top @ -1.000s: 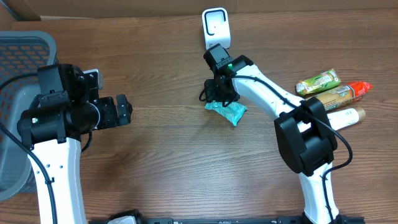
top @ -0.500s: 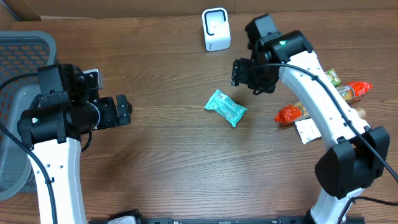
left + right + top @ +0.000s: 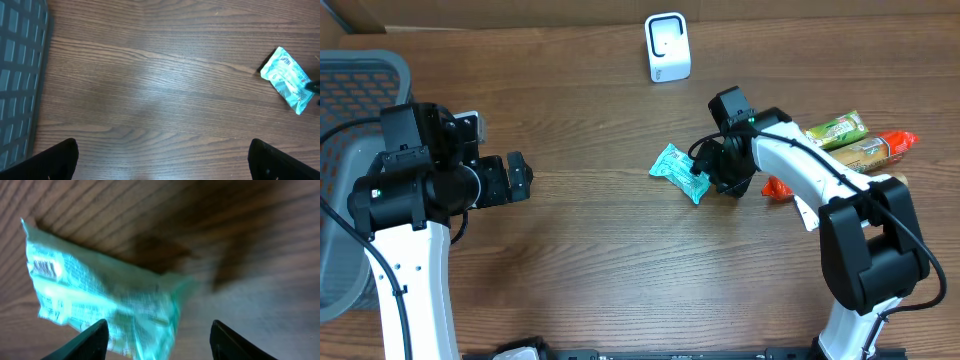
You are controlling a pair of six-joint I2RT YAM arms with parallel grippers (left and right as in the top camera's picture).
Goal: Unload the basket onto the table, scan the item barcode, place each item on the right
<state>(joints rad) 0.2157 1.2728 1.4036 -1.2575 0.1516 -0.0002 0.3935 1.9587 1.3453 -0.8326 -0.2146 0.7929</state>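
One grey mesh basket (image 3: 360, 75), contents unseen; one teal packet (image 3: 680, 172) lying loose below right gripper (image 3: 708, 175), jaws spread; left gripper (image 3: 523, 176) jaws spread wide.

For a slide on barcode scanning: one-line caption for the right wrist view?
Open right gripper poised over teal packet, barcode visible, on wooden table.
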